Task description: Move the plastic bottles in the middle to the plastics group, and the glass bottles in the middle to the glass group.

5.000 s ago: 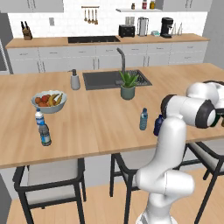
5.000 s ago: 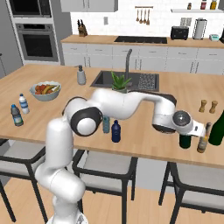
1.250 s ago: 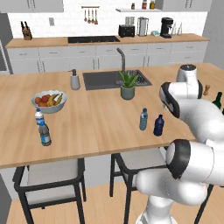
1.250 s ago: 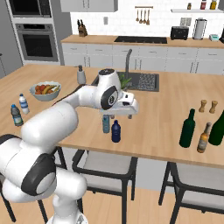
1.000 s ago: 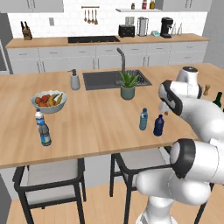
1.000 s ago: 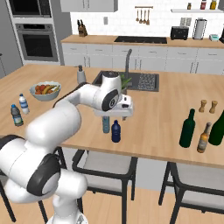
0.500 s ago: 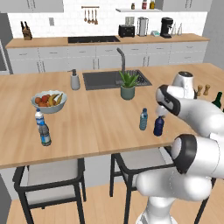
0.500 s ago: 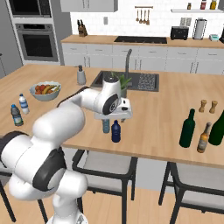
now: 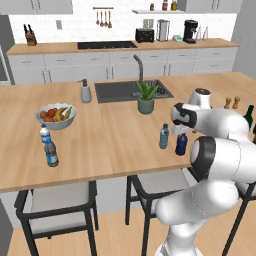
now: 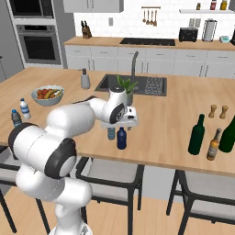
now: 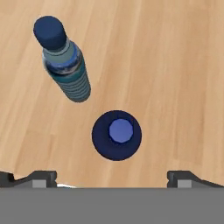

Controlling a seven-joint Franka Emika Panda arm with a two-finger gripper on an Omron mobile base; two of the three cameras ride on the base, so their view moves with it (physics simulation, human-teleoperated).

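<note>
- The gripper has swung back from the green bottle at the right and dropped over the navy bottle, near edge, mid-counter.
- Jaws wide, empty; water bottle just beside.
- Likely next: grasp navy bottle for the plastics group, far left.

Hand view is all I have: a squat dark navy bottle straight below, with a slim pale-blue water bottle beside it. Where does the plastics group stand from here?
Observer: Far to the robot's left on the wooden counter. A clear blue-capped water bottle and a greyish dark-capped bottle stand beside a fruit bowl.
Reviewer: Any glass nearby?
Observer: Not close. A tall dark green wine bottle stands toward the right end, near a small amber bottle.
</note>
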